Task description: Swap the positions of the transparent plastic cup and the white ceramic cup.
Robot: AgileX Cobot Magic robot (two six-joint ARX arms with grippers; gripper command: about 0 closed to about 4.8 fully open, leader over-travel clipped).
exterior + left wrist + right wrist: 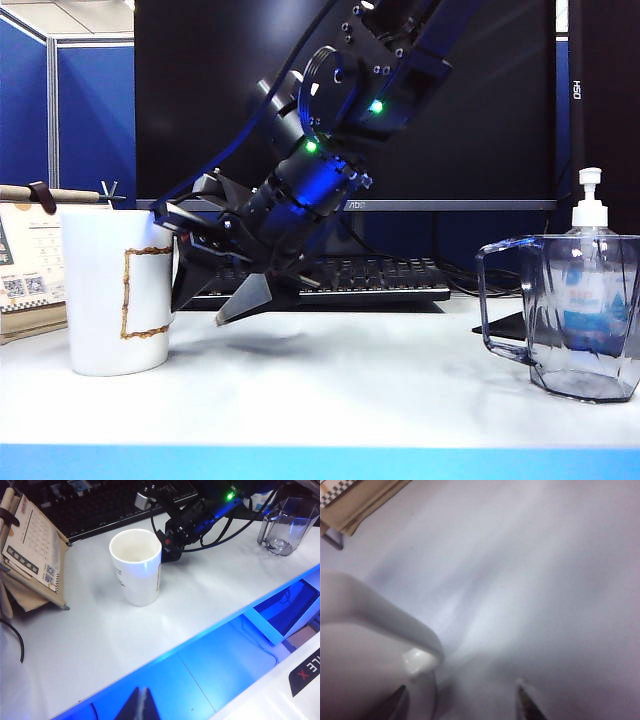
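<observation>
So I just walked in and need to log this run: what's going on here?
The right pincer is down at the handle side of the white ceramic cup on the left of the table, its jaws open and the cup standing free. The left pincer is shut, hanging off the table's front edge and holding nothing. The transparent plastic cup stands on the right in front of a pump bottle.
</observation>
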